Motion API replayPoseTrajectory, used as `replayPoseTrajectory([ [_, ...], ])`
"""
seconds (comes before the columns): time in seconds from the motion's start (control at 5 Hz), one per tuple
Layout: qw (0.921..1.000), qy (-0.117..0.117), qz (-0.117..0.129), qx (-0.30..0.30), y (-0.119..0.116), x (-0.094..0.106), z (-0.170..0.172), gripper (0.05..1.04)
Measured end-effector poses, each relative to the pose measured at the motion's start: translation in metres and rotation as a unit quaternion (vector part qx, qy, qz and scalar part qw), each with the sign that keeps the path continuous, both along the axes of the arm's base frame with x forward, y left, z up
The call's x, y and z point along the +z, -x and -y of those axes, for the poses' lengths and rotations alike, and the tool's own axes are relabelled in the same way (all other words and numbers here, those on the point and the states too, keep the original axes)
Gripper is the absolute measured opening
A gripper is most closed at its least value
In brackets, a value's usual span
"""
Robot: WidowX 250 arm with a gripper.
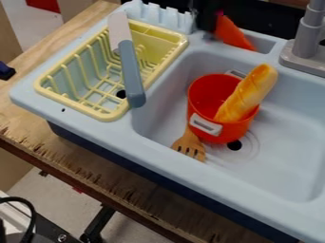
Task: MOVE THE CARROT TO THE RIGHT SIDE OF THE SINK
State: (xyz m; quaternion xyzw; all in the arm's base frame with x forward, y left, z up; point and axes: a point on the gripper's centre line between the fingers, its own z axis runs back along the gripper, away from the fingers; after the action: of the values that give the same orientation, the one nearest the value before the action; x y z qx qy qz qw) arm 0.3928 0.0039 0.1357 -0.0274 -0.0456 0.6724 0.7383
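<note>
At the back edge of the sink (222,182), high in the view, can see the carrot (234,35), just beside the tool (205,21), with its orange length slanting down to the right, tip over the narrow recess behind the basin. Cannot tell the opening of the tool, nor be sure of any hold on the carrot. Can place the tool itself at the top edge, hanging down, dark against a dark background.

Nearer the camera, inside the basin, can find the red pot (238,130), mouth up, with pale handles and the bread loaf (251,92) leaning in it, one end jutting past the rim to the upper right. Just left of the drain hole (234,145), can spot the wooden spatula (190,146), slotted head toward the front, other end hidden by the pot.

To the left, can see the yellow dish rack (98,114), with the knife (129,69) lying lengthwise across it, grey-blue handle to the front. At far right, behind the basin, can make out the grey faucet (310,35). Below the sink, can see the wooden surface (28,128).
</note>
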Motion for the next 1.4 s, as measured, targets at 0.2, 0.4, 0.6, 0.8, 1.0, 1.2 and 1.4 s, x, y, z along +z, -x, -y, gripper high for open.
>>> replayPoseTrajectory([
  [0.2, 0.9999, 0.013, 0.01, -0.004, 0.001, 0.017, -0.002, 0.525],
  [0.4, 0.9994, 0.033, 0.005, -0.011, 0.007, 0.023, -0.004, 0.525],
  [0.6, 0.9979, 0.046, 0.034, -0.028, 0.016, 0.05, -0.007, 0.525],
  [0.8, 0.9962, 0.053, 0.026, -0.064, 0.044, 0.046, -0.002, 0.525],
  [1.0, 0.9937, 0.057, 0.018, -0.095, 0.07, 0.046, 0.002, 0.525],
  [1.2, 0.9878, 0.039, 0.017, -0.15, 0.096, 0.043, 0.013, 0.525],
  [1.4, 0.9702, 0.016, 0.012, -0.241, 0.104, 0.038, 0.037, 0.525],
])
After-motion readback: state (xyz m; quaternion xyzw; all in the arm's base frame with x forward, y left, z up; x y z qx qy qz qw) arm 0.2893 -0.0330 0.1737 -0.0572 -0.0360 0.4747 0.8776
